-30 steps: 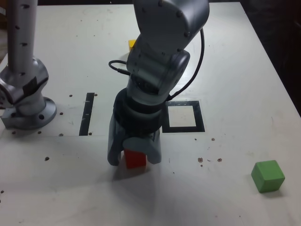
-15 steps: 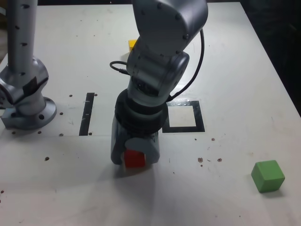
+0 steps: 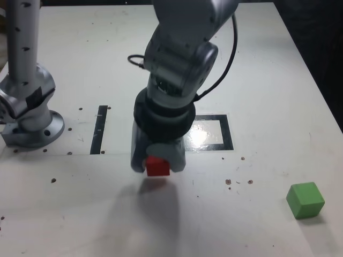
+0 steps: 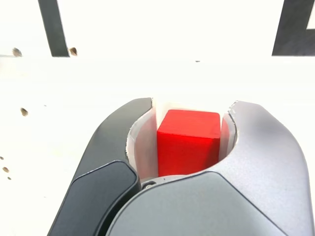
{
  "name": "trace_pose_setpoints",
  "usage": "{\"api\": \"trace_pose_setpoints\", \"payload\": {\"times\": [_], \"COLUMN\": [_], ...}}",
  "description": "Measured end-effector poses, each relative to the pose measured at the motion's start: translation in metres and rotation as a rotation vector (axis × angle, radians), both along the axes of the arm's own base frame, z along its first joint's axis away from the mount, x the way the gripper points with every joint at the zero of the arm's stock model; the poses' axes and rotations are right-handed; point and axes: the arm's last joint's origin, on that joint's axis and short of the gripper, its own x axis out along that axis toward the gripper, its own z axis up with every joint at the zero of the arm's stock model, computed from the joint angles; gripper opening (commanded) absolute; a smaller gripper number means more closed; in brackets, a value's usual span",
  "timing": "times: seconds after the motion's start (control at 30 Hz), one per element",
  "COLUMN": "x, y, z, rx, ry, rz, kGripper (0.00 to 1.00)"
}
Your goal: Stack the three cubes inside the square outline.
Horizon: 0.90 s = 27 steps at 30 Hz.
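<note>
- One red cube [image 3: 157, 166] sits pinched between the jaws of the claw [image 3: 158, 160], lifted clear of the white worktop [image 3: 268, 80], its shadow below.
- In the wrist view the claw [image 4: 189, 123] presses both side faces of the red cube [image 4: 188, 142].
- The square outline [image 3: 210, 133] lies just behind, at the exterior view's right; its visible part holds nothing.
- The green cube [image 3: 305, 199] rests well apart, far to that view's right.
- A narrow black strip [image 3: 99, 129] lies to that view's left.
</note>
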Motion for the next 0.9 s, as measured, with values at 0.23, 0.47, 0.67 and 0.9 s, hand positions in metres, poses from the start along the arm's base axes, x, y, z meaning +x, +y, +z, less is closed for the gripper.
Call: {"api": "trace_pose_setpoints", "payload": {"times": [0.23,0.47,0.67,0.9], "x": [0.016,0.042,0.062,0.076], "y": [0.010,0.050,0.078,0.099], "z": [0.033,0.034,0.016,0.006], "rx": [0.011,-0.004,-0.001,0.006], "ry": [-0.076,-0.047,0.011,0.018], "rz": [-0.065,-0.045,-0.026,-0.024], "kGripper": [0.26,0.26,0.26,0.26]}}
